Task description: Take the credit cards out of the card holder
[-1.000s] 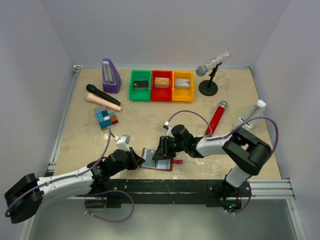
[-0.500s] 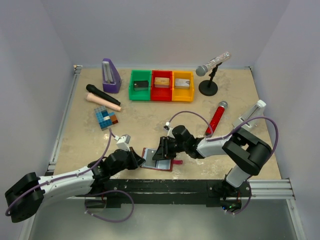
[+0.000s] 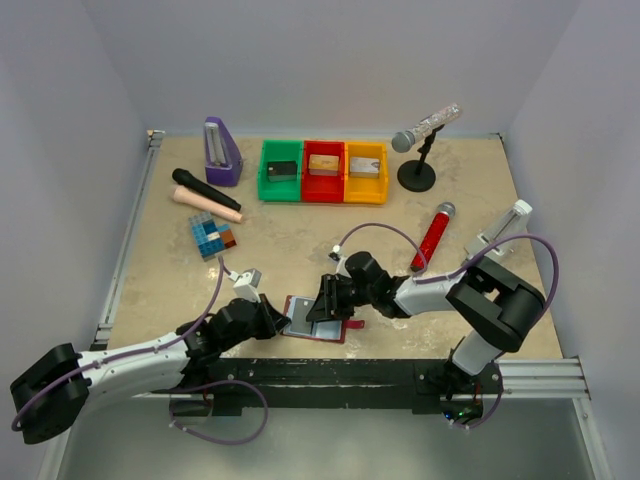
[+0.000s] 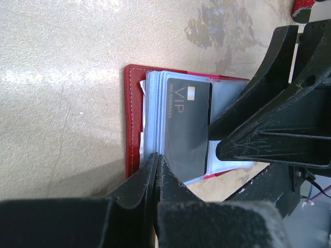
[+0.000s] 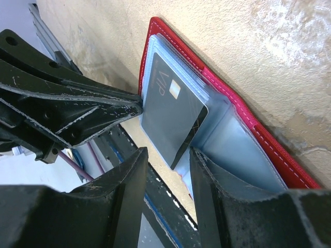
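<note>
Beige mottled bench (image 3: 290, 230), white walls on three sides. On my feed the card holder (image 4: 132, 119) lies open and flat at the near edge, a little left of the middle, red cover down and pale clear pockets up. A black card (image 4: 183, 124) marked VIP lies in the top pocket, square with the pocket stack, only a thin strip along one edge uncovered.

My left end effector (image 4: 156, 157) has its fingers pressed together, the tips set against the holder's edge where the pockets fan out; I can't tell whether a pocket leaf is caught between them. My right end effector (image 5: 168, 152) comes in from the other side with its fingers spread, and a corner of the card sits in the gap. I can't tell whether either finger touches it.

Further out, a red mic (image 3: 433, 235) lies toward the right edge and a coloured cube (image 3: 212, 236) toward the left. Along the far edge stand a purple metronome (image 3: 221, 152), three bins (image 3: 323, 146) in green, red and yellow with a block in each, and a mic on a stand (image 3: 420, 130).
</note>
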Available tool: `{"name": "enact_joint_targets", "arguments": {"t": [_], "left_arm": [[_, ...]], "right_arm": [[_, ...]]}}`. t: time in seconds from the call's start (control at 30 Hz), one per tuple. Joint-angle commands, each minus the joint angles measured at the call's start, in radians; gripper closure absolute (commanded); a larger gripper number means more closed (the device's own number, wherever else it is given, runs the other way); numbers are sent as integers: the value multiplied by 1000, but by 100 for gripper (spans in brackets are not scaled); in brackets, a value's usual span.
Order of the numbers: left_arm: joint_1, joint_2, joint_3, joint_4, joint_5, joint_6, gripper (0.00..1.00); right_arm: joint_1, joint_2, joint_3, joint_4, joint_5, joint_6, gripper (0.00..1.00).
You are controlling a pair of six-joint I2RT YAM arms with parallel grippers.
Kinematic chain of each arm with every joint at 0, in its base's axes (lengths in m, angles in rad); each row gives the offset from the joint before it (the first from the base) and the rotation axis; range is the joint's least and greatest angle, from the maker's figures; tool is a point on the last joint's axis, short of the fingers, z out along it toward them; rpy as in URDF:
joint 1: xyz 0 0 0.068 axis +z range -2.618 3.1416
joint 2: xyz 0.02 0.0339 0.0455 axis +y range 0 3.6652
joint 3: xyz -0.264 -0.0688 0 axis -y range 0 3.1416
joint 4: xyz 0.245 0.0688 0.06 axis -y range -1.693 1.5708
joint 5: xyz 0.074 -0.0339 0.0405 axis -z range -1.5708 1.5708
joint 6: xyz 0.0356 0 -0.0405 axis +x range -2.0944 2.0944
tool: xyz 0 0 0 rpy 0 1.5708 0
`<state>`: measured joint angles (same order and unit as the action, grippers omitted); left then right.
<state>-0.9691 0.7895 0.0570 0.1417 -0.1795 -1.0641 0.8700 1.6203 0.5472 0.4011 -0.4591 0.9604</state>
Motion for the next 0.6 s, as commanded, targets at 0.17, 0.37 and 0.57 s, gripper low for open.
{"name": "enact_joint_targets", "arguments": {"t": [0.17, 0.37, 0.57], "left_arm": [[3, 37, -9, -13, 3, -7, 100], [3, 44, -11, -16, 5, -7, 100], [3, 48, -14, -13, 6, -10, 100]], "right_arm": [[-2, -4, -38, 136, -9, 31, 57], [-9, 0, -82, 261, -16, 73, 57], [-17, -8, -109, 341, -23, 92, 58]]}}
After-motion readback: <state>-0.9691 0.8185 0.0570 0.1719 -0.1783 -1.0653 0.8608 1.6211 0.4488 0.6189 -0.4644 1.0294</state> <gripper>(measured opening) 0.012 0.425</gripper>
